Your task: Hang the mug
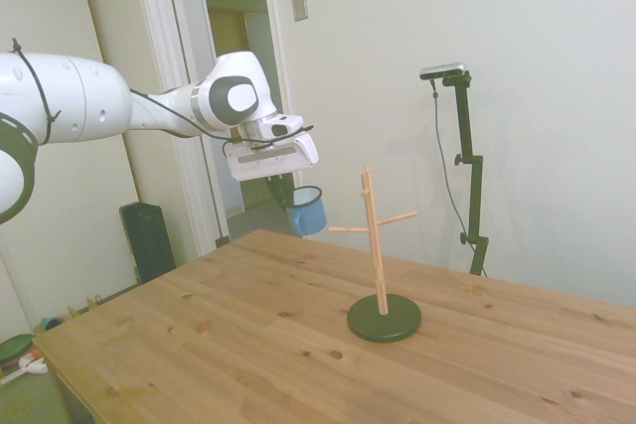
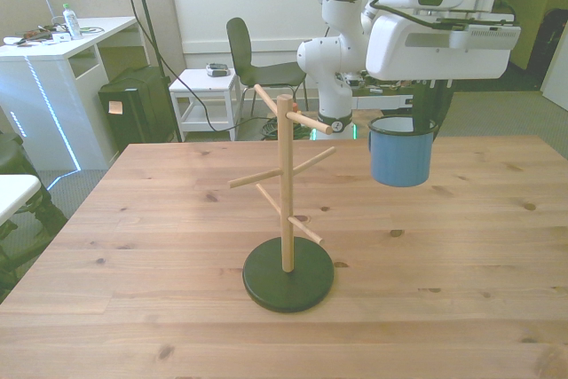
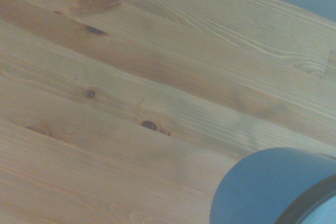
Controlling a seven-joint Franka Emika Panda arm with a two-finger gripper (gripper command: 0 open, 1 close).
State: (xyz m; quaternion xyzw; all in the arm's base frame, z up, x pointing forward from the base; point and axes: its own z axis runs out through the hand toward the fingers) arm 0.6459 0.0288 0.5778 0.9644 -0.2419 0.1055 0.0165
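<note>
The arm holds the mug (image 2: 400, 151) up in the air, well clear of the table (image 2: 461, 246). The gripper (image 2: 417, 117) comes down from above and its dark fingers (image 2: 439, 104) are closed on the mug's rim, on the side toward the front view's right; the mug hangs upright below them, mouth up. In the side view the mug (image 1: 306, 211) shows as a small blue cup with a white inside and a dark rim, dangling under the white hand (image 1: 284, 189). I can make out the handle in the side view, on the mug's left side.

The peg stand (image 2: 286, 193) sits on the table on its dark round base (image 2: 288, 278), a thin wooden post with pegs sticking out at several heights. In the front view the mug is off to the right of the stand, near it but not touching, roughly level with the upper pegs; the closest peg tip (image 2: 327, 130) points toward the mug.

The wrist view is soft: the mug's blue wall (image 3: 262, 190) over bare wooden planks (image 3: 131, 103) with knots.
</note>
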